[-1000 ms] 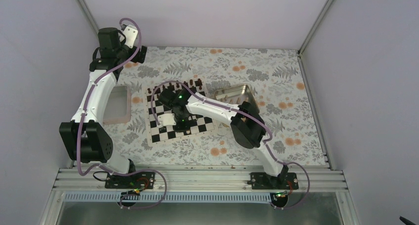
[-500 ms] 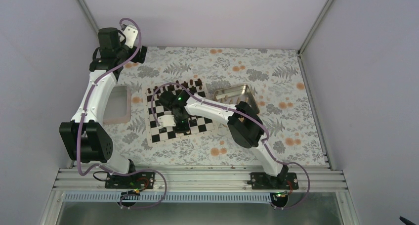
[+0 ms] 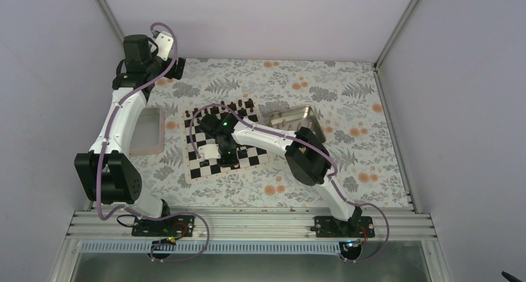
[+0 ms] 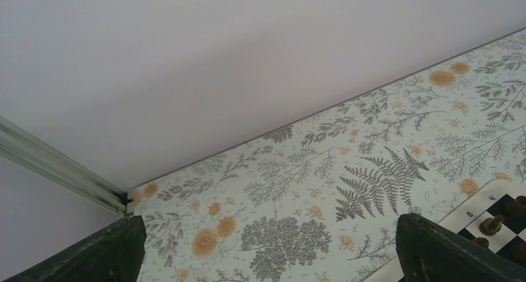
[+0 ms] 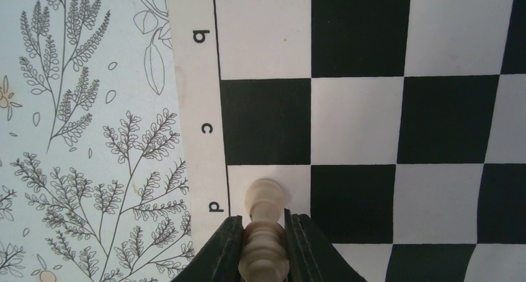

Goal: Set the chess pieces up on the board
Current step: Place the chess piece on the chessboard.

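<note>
My right hand grips a pale piece at the board's edge
My right gripper is pinched narrow on a light wooden chess piece over the white square by the letter d, just inside the board and its cream border, with open flowered cloth beside that edge. Only the wrist view shows this grip, since from above my arm hides it. My left gripper hangs wide and holds nothing, near the far wall, and its view catches dark pieces at a board corner
</note>
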Robot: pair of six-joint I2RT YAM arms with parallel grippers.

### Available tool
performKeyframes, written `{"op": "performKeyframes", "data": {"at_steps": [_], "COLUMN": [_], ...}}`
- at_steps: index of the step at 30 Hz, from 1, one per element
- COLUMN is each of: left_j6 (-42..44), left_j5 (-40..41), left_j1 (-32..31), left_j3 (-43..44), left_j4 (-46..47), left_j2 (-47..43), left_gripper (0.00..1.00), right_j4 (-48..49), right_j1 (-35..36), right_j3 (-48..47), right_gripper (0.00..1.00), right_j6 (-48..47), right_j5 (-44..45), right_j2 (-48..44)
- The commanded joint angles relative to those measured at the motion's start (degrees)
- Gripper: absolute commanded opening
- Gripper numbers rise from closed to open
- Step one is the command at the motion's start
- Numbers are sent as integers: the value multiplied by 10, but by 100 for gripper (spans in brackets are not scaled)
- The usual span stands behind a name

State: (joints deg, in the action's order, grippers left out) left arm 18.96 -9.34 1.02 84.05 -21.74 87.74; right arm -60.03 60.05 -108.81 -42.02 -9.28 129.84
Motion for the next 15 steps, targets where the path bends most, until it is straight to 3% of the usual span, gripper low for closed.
{"op": "performKeyframes", "data": {"at_steps": [1, 6, 15], "left_j6": [6, 6, 5], "left_j5": [-11, -13, -13], "left_j1": [1, 1, 1], "left_j3": [-4, -4, -2], "left_j4": [6, 6, 5], "left_j2": [-9, -7, -8], "left_gripper": [100, 100, 100], "right_j4": [1, 7, -6], "right_j1": [5, 5, 0], "right_j3": [1, 1, -29], "right_gripper": [23, 39, 45], "right_j6": [1, 5, 13], "right_j5": [1, -1, -6], "right_j2": [17, 12, -9]}}
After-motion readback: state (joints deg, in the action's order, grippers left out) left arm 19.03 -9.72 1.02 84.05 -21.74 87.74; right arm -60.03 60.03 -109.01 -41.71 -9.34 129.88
